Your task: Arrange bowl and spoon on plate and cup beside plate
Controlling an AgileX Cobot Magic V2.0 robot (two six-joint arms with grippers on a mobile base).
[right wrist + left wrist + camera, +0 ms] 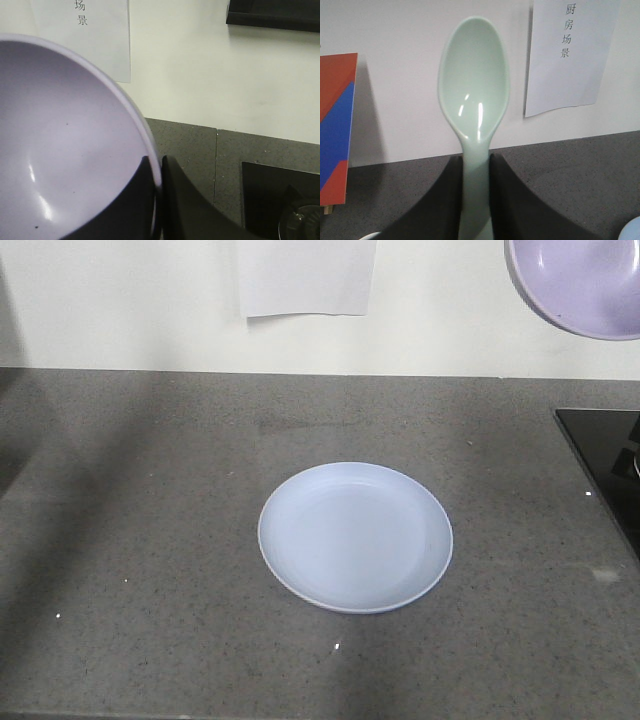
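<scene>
The pale blue-lilac plate (355, 537) lies alone in the middle of the grey counter. The lavender bowl (585, 285) hangs high at the top right of the front view, tilted. In the right wrist view the bowl (65, 145) fills the left side, and my right gripper (156, 172) is shut on its rim, one finger inside and one outside. My left gripper (476, 165) is shut on the handle of the mint-green spoon (474, 85), which stands upright with its hollow facing the camera. The cup is out of view.
A black cooktop (608, 465) sits at the counter's right edge. A white paper sheet (305, 278) hangs on the back wall. A red and blue box (336, 130) stands at the left in the left wrist view. A pale blue rim (631, 231) shows at its bottom right corner.
</scene>
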